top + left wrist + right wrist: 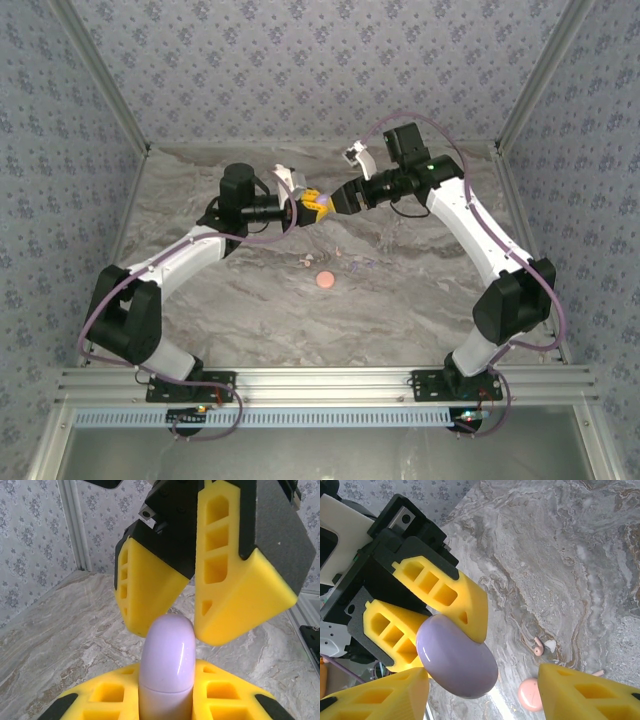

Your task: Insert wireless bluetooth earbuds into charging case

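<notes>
Clamping the lilac case (167, 660), the left tool (310, 207) faces the right tool (182, 622), whose jaws stand wide beside it.

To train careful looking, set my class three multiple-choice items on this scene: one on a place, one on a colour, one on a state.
1. Where is the lilac case? A in a box; B in the left pincer; C on a shelf.
2. What colour is the round case lying on the table? A pink; B green; C black.
3. How does the right pincer stand? A shut empty; B shut on a cloth; C open.
Answers: 1 B, yellow fingers clamp it above the table; 2 A, both the top and right wrist views show it pink; 3 C, its fingers stand well apart.
</notes>
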